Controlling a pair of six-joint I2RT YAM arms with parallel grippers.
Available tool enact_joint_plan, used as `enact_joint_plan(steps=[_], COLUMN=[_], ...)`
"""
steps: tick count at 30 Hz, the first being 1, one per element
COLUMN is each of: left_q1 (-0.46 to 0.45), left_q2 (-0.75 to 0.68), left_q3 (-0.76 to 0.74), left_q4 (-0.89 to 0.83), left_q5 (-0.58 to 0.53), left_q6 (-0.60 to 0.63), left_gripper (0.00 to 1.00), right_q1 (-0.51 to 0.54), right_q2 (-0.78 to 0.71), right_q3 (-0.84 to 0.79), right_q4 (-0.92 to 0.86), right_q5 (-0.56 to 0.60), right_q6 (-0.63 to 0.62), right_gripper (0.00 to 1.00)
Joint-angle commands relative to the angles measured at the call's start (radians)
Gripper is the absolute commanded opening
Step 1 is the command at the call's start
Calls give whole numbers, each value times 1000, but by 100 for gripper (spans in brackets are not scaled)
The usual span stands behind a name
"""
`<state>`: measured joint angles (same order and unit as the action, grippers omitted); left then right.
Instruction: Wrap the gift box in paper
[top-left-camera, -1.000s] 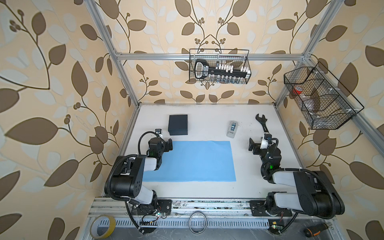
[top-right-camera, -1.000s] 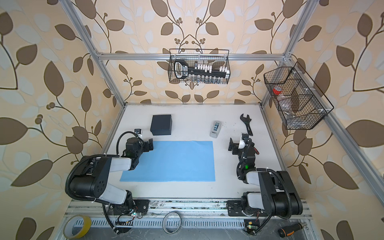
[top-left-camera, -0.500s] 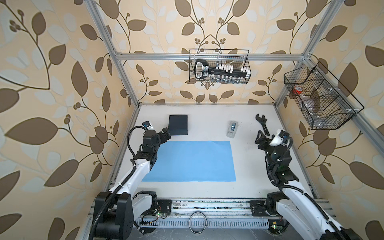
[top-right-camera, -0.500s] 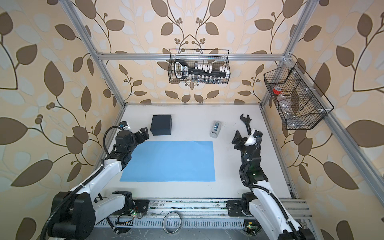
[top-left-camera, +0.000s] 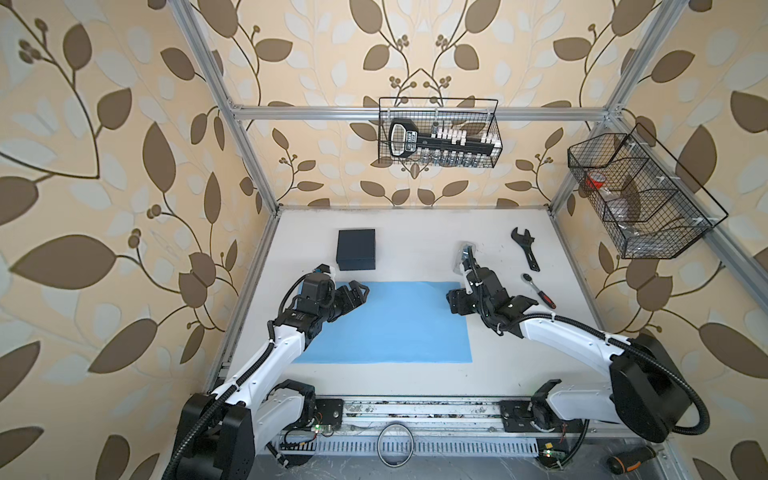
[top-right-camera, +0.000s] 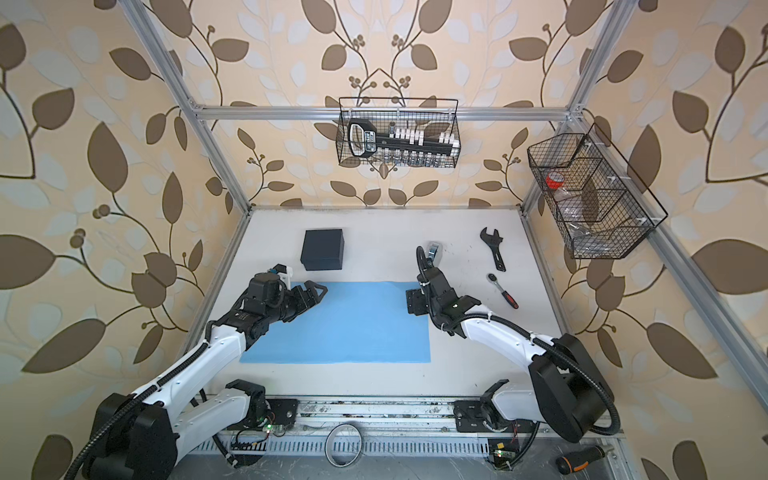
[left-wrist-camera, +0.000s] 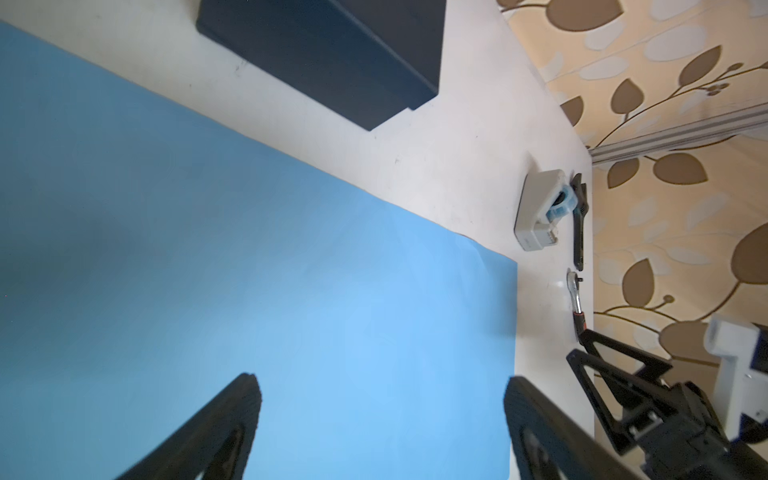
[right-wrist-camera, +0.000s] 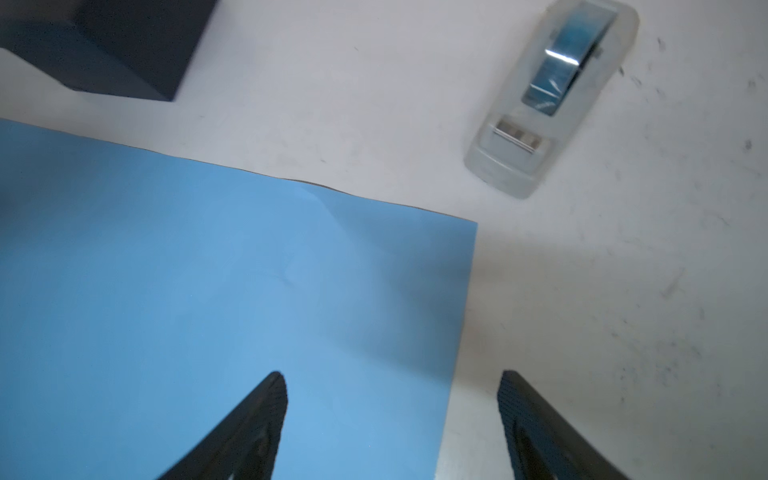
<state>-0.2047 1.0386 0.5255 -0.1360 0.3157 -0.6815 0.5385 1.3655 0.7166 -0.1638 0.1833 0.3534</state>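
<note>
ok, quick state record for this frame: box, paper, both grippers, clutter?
gift box: on the table, beyond the paper's far edge, apart from it, unwrapped
paper: lying flat, light-blue face up
left gripper: open, empty, above the paper's far-left corner
right gripper: open, empty, jaws either side of the paper's right edge
clutter: tape dispenser, wrench, ratchet, all right of the paper

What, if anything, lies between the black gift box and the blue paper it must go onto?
Nothing on the table does. The gift box stands just beyond the far edge of the paper, only bare table between them. The open left end effector hangs over that corner of the paper; the tape dispenser sits well aside.
</note>
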Motion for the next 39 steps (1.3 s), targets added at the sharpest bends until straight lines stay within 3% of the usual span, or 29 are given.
enact_joint_plan(steps=[1, 11, 24, 31, 39], left_q1=[-15, -32, -32, -32, -32], left_q2=[42, 176, 234, 241, 249], left_q3=[31, -19, -84, -116, -124], left_q4=[-1, 112, 184, 206, 213], left_q5=[45, 62, 70, 69, 81], left_q6=[-4, -8, 5, 10, 12], left_gripper=[93, 91, 91, 91, 91], right_q1=[-16, -46, -89, -85, -78], right_q2=[86, 330, 454, 459, 426], right_q3=[74, 234, 271, 232, 208], right_q4=[-55, -47, -30, 1, 23], right_q5=[-11, -31, -81, -119, -83], right_q6=[-39, -57, -60, -44, -36], right_gripper=[81, 74, 69, 52, 36])
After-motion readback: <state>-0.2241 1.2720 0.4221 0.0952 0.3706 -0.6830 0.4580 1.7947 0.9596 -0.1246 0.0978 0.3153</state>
